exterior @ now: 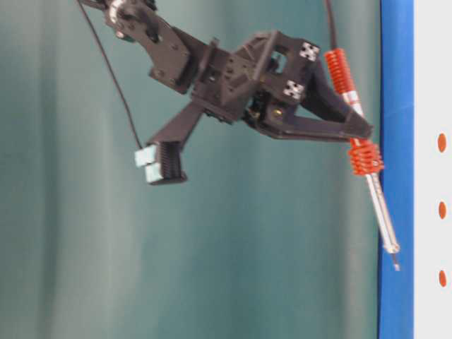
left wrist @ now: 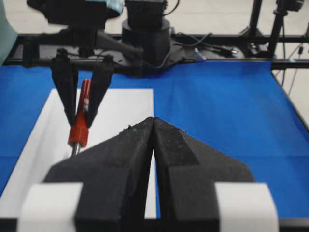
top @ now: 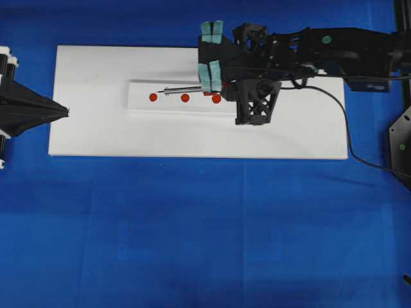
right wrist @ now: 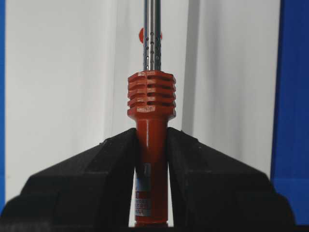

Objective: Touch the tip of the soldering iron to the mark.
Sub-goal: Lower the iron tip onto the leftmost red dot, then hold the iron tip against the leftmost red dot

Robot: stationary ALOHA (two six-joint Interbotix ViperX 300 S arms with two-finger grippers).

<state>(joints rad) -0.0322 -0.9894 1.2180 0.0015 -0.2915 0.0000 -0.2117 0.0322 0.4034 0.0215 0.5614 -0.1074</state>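
My right gripper (right wrist: 151,135) is shut on the red-orange handle of the soldering iron (right wrist: 151,96), just behind its ribbed collar. In the overhead view the metal shaft (top: 183,90) points left over the white block (top: 138,106), which carries three red dots. The mark (top: 185,98) is the middle one. The pointed tip (exterior: 395,265) hovers off the block, past the mark (exterior: 442,210) and closer to the far end dot (exterior: 442,278). My left gripper (top: 64,112) rests shut and empty at the board's left edge. The left wrist view shows the iron (left wrist: 79,130) ahead of it.
The block lies on a white board (top: 289,138) on a blue cloth (top: 205,231). The iron's black cord (top: 347,122) trails right off the board. The right arm (top: 321,48) hangs over the board's back right part.
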